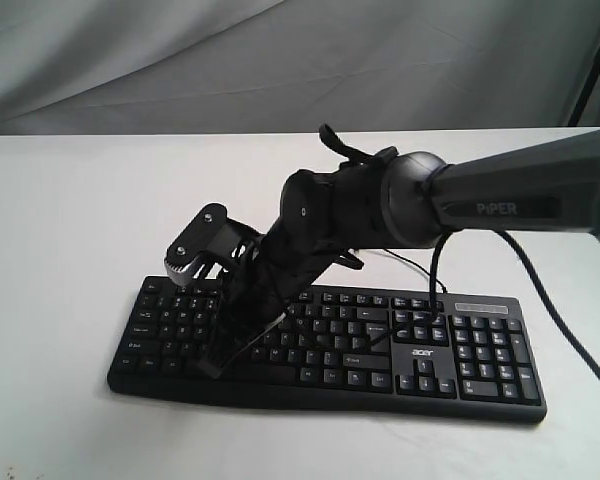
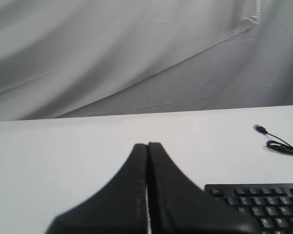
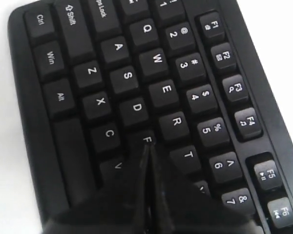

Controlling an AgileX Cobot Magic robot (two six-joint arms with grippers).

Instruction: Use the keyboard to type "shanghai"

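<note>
Starting on the left: the left gripper [image 2: 147,145] only shows in its own wrist cam. Its fingers are pressed flat together with nothing between them, and it hangs over bare white table [image 1: 60,220]. A corner of the keyboard [image 2: 263,204] shows just beside it, and further off the loose end of a USB cable [image 2: 260,129] lies on the tabletop.

The keyboard [image 1: 380,340] sits flat on the table, towards the front edge and roughly centred, with the number pad on the right end and the acer logo [image 1: 421,352] just left of the pad.

The right arm [image 1: 500,190], the one with PiPER printed on it, comes in from the right. It reaches across the middle, so the right gripper [image 1: 212,367] ends up low over the left half of the keys. In the right wrist cam its fingers [image 3: 132,195] are squeezed together into a single point, holding nothing. The tip [image 3: 146,148] sits right at the F key [image 3: 140,137], with D, R and C around it. Can't tell if it's actually pushing the key down or just resting on it.

Grey cloth [image 1: 180,60] hangs behind the table.
</note>
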